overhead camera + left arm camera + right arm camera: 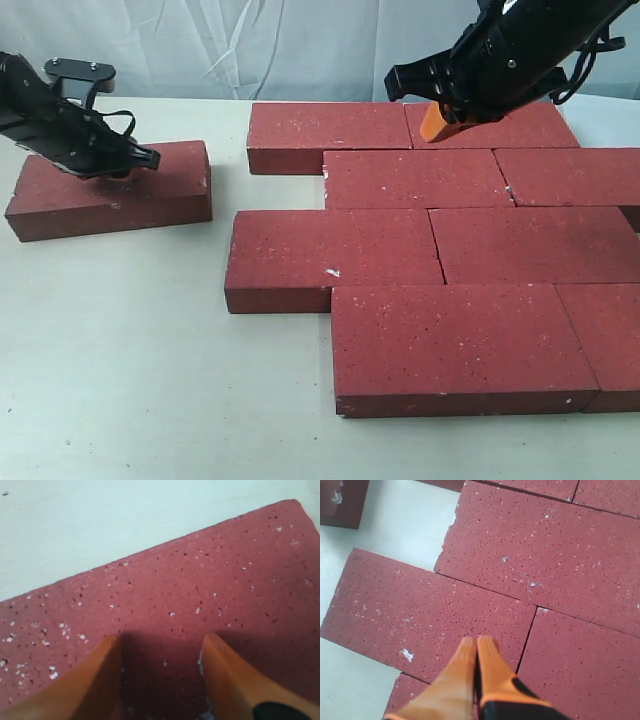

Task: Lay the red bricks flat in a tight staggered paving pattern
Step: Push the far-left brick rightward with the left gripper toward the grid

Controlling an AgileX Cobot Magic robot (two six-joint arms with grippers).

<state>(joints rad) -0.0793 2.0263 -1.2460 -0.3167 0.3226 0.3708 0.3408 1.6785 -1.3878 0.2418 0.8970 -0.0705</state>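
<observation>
Several dark-red bricks lie flat in a staggered patch (430, 250) on the right, four rows deep. One loose brick (110, 195) lies apart at the left, angled. My left gripper (125, 168) rests low on that loose brick's top (200, 580), open, its orange fingers (100, 675) spread with only brick surface between them. My right gripper (437, 120) is shut on nothing, its orange tips (476, 642) pressed together above a brick in the third row from the back, beside a seam. I cannot tell whether they touch it.
A pale table (120, 350) carries everything; a strip of it separates the loose brick from the patch. The left ends of the rows step in and out (285, 195). White cloth (200, 50) hangs behind.
</observation>
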